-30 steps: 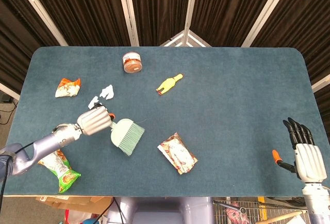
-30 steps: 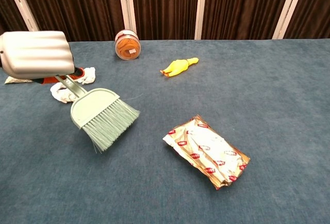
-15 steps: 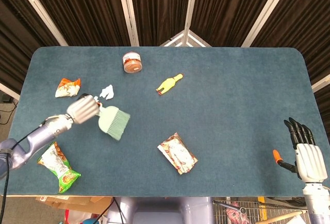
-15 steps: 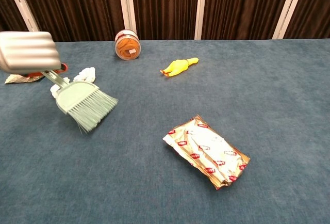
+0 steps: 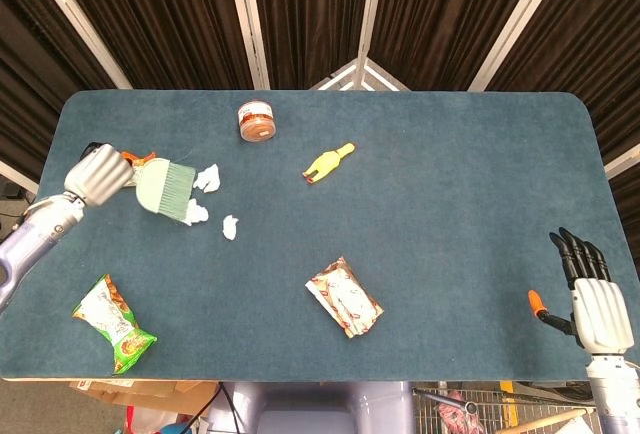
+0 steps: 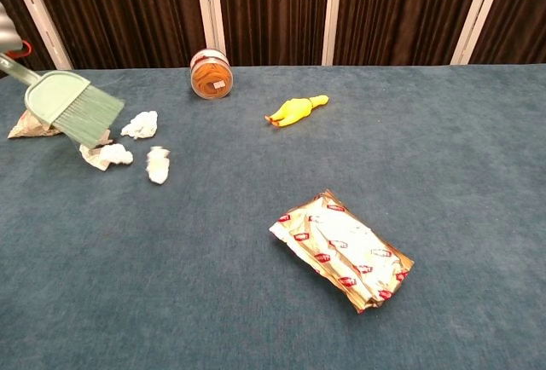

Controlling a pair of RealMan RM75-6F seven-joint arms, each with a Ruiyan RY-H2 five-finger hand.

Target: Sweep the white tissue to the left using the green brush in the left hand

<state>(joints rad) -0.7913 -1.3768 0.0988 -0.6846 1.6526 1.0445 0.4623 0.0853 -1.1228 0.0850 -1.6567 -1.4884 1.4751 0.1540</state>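
Left hand (image 5: 95,173) at far left of head view, clenched on handle of pale green plastic brush (image 5: 165,189); bristles angled down-right, touching or just over nearest scrap. Crumpled white tissue in 3 pieces (image 5: 207,178) (image 5: 196,214) (image 5: 230,227) — all right of brush head, near left-centre of blue table (image 5: 450,174). Judged: sweep not yet complete, pieces remaining scattered, leftward stroke outstanding. Right hand (image 5: 596,299) at lower right — fingers extended, holding nothing.
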